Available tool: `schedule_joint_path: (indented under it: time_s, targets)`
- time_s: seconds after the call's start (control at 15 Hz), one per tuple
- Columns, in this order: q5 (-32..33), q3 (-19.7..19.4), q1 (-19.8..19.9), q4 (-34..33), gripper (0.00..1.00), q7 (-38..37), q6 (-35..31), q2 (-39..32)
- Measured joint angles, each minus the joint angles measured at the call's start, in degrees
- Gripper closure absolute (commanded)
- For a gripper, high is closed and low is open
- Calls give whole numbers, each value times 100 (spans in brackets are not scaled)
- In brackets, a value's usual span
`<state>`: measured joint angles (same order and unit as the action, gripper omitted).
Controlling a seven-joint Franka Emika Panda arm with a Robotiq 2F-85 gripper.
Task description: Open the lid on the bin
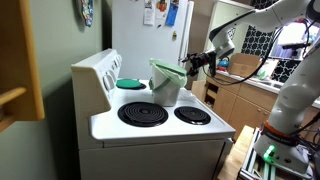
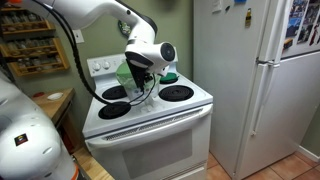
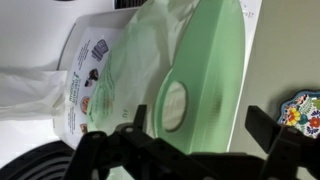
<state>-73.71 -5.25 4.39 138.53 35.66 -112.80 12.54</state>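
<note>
Bin: the bin (image 1: 168, 92) stands on the stove (image 1: 160, 136), behind the front burners and just beside a teal dish (image 1: 130, 84).
Lid: the lid (image 3: 215, 55) seems already tilted up off the rim on one side in an exterior view (image 1: 165, 67); how far it has swung I cannot tell.
Jaws: spread wide and empty, level with the bin top, with the lid's edge lying in front of them in the wrist view.
Weight: judged very light, thin plastic on a small bin; the whole bin could slide or tip on the smooth stove top if pushed sideways.
Stiffness: the flap looks stiff enough to lift by one edge, though it may flex.
Surface: smooth and probably slippery, so a pinch could slide off.
Liner: a thin plastic bag (image 3: 125, 70) bulges at the rim and could snag.
Hold: the free edge opposite the hinge, or the oval recess (image 3: 173, 105) in the flap, looks the best purchase.
Risk: lifting too fast may drag the bin towards the dish.
</note>
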Motion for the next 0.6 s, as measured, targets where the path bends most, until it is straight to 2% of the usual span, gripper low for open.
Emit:
schedule_joint_path:
  time_s: [0.6]
  targets:
    - [-104, -4, 2, -47, 0, 166, 375, -96]
